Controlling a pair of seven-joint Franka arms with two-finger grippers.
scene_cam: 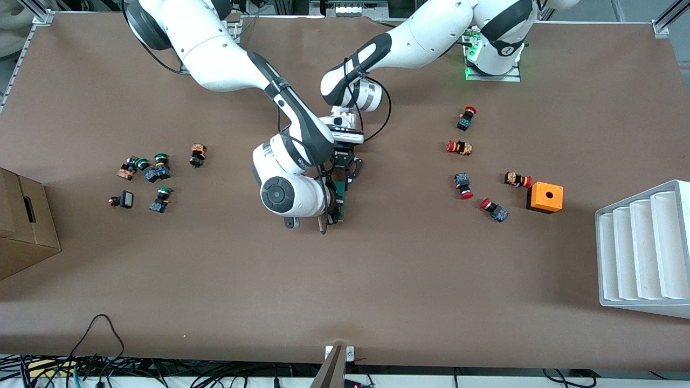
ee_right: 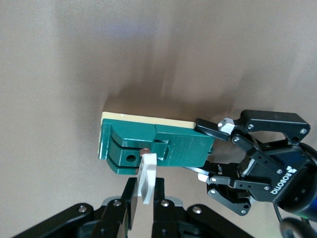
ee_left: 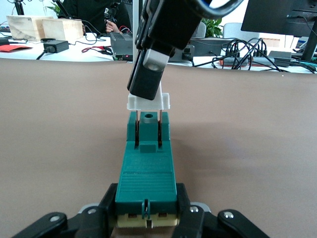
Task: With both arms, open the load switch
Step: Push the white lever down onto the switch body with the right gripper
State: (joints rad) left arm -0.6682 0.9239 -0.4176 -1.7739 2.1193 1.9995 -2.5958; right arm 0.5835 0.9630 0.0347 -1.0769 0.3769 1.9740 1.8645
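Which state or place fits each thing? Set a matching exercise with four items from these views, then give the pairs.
Things:
1. left gripper
2. right gripper
3. orange box
4. cardboard box

States or places:
A. at the right arm's end of the table
B. shut on the white tab
C. shut on the load switch body
D. beside red-capped push buttons

Pairs: 1-C, 2-B, 3-D, 4-A

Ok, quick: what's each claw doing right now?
Left claw: shut on the load switch body.
Right claw: shut on the white tab of the load switch.
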